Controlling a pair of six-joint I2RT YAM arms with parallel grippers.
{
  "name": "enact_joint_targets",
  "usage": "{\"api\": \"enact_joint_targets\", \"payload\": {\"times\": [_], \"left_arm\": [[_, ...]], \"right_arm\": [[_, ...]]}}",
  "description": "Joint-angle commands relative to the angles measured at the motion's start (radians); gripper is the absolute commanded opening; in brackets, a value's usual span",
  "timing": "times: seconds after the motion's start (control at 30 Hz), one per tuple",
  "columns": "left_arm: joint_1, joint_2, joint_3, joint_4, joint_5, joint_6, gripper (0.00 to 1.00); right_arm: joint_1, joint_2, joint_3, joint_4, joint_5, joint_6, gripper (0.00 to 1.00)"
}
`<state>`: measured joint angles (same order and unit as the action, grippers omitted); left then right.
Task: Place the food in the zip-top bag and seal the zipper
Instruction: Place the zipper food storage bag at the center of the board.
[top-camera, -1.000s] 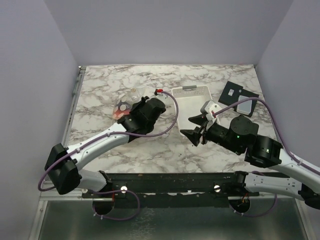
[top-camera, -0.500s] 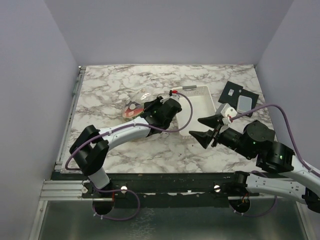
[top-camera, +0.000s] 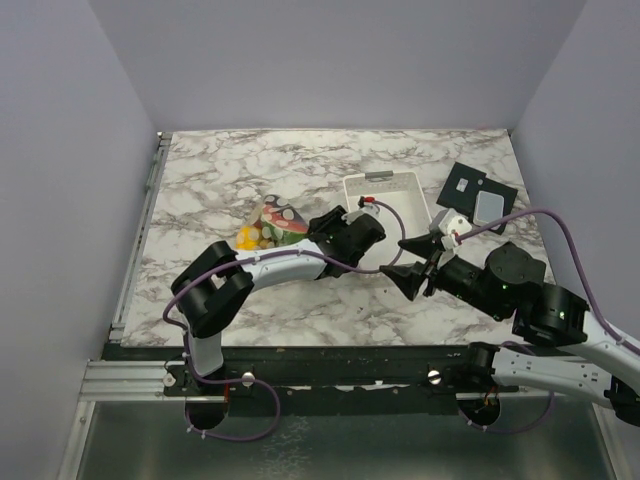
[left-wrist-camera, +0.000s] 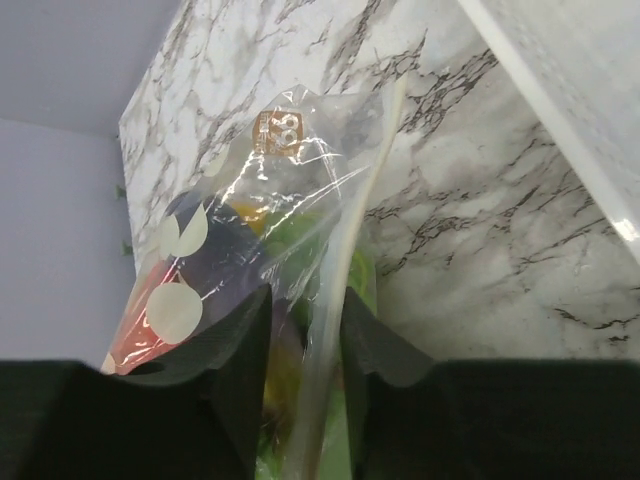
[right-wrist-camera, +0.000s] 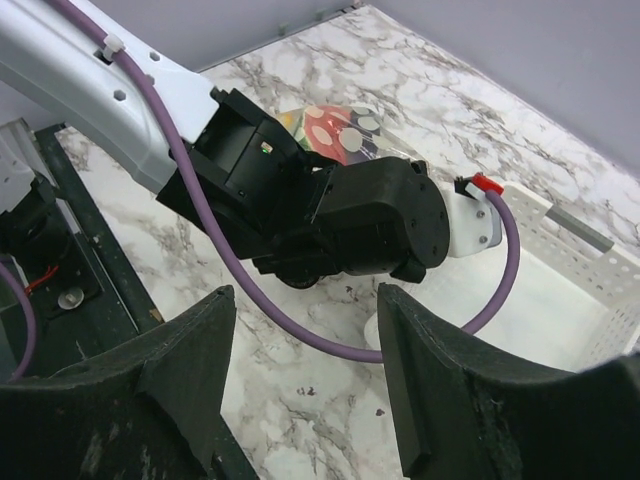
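Observation:
The zip-top bag (top-camera: 266, 225) lies on the marble table left of centre, with the food inside: yellow pieces (top-camera: 247, 238), green and red showing through. In the left wrist view the bag (left-wrist-camera: 270, 200) fills the middle, and its zipper strip (left-wrist-camera: 365, 190) runs down between my fingers. My left gripper (top-camera: 312, 228) (left-wrist-camera: 305, 345) is opening at the bag's right edge, its jaws standing close on either side of the strip. My right gripper (top-camera: 410, 262) (right-wrist-camera: 305, 350) is open and empty, hovering just right of the left wrist. The bag also shows in the right wrist view (right-wrist-camera: 340, 125).
A white rectangular basket (top-camera: 385, 182) (right-wrist-camera: 575, 300) stands just behind and to the right of the left wrist. A black plate (top-camera: 465, 185) and a grey card (top-camera: 490, 207) lie at the back right. The left arm's purple cable (right-wrist-camera: 300, 330) loops in front of my right gripper.
The left arm has swung right, from over the bag to its right edge, and the bag has shifted slightly right. My right gripper has drawn back a little to the right, still open.

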<state>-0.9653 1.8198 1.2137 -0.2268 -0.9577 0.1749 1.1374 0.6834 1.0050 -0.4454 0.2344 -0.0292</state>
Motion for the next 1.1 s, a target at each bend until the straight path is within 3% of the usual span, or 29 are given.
{"api": "enact_joint_targets", "payload": {"times": [0.0,0.13,0.47,0.8,0.9,0.97,1.07], "left_arm": [[-0.012,-0.005,0.022,-0.006,0.077,-0.122,0.40],[-0.012,-0.019,0.021,0.002,0.186,-0.200,0.50],[-0.011,-0.048,0.039,0.065,0.403,-0.290,0.62],[-0.012,-0.123,0.115,0.088,0.490,-0.303,0.75],[-0.012,-0.170,0.118,0.087,0.502,-0.302,0.83],[-0.010,-0.205,0.117,0.085,0.502,-0.300,0.97],[-0.010,-0.267,0.110,0.073,0.500,-0.298,0.99]], "right_arm": [[0.000,-0.016,-0.004,-0.051,0.043,0.023,0.64],[0.000,-0.034,0.002,-0.069,0.087,0.026,0.65],[0.000,-0.136,0.015,-0.073,0.211,0.055,0.72],[0.000,-0.187,0.031,-0.082,0.295,0.079,0.76],[-0.001,-0.200,0.025,-0.070,0.317,0.085,0.78],[-0.001,-0.202,0.021,-0.066,0.326,0.089,0.79],[0.000,-0.194,0.017,-0.062,0.338,0.100,0.81]]}}
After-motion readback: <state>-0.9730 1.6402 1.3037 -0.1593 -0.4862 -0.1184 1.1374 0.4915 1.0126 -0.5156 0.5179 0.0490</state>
